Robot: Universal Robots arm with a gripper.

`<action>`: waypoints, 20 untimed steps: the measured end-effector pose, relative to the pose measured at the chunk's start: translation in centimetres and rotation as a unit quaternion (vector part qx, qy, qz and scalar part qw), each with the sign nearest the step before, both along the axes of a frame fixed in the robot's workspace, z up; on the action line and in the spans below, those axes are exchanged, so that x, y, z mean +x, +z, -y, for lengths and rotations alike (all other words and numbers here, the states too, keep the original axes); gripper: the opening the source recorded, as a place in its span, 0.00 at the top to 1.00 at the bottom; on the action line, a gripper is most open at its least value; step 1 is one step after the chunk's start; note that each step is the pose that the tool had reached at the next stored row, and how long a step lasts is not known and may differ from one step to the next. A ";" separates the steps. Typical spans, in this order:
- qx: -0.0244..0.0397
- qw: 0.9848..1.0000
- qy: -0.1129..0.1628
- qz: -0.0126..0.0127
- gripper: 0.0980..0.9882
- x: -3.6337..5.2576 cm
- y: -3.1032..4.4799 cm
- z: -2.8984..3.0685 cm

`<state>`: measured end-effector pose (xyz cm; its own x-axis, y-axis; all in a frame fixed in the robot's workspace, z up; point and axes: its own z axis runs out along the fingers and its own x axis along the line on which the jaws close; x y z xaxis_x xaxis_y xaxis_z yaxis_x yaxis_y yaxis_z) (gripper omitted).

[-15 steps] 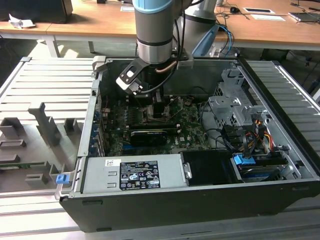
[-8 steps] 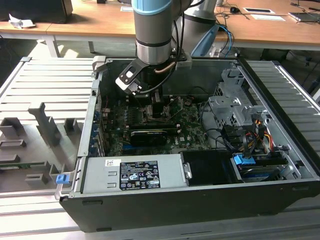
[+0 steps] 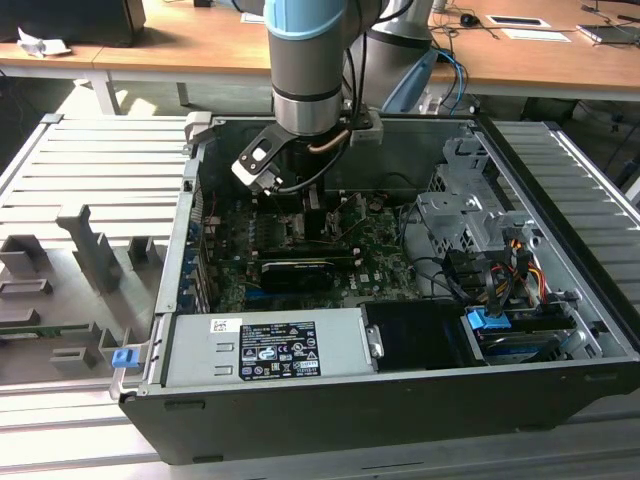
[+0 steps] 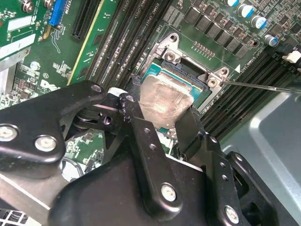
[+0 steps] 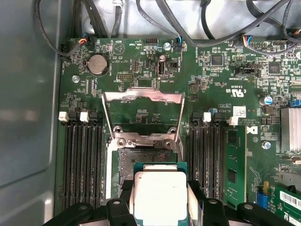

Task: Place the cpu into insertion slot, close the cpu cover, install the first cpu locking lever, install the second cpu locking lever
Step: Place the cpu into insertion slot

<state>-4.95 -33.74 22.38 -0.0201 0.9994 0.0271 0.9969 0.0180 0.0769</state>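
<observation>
Slatted grey metal table (image 3: 100,170), wooden desks behind; grey fixture blocks (image 3: 95,262) at the exterior view's left, open computer case (image 3: 400,410) mid-table, drive cage (image 3: 470,215) by the case wall at the exterior view's right. Arm reaches into the case, gripper (image 3: 310,215) over the green motherboard (image 3: 385,262). Gripper clenched on the cpu (image 5: 160,197), a finger on each opposite edge, silvery top up. Insertion slot (image 5: 138,160) sits between two banks of memory slots (image 5: 82,160). Cpu hangs over the slot's near half; dark contact field is exposed beyond it, toward the cpu cover (image 5: 141,96), which stands flipped open at the slot's far edge. Cpu edges look roughly square with the socket rim. Cannot tell if the cpu touches the socket; judged mid-placement, cover not closed
</observation>
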 end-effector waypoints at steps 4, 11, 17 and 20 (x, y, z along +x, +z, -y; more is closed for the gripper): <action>0.000 1.000 0.000 0.000 0.51 0.00 -0.11 -0.01; 0.000 1.000 0.000 0.000 0.51 0.00 -0.23 -0.01; 0.000 1.000 0.000 0.000 0.51 0.00 -0.33 -0.01; 0.000 1.000 0.000 0.000 0.51 0.01 -0.38 -0.01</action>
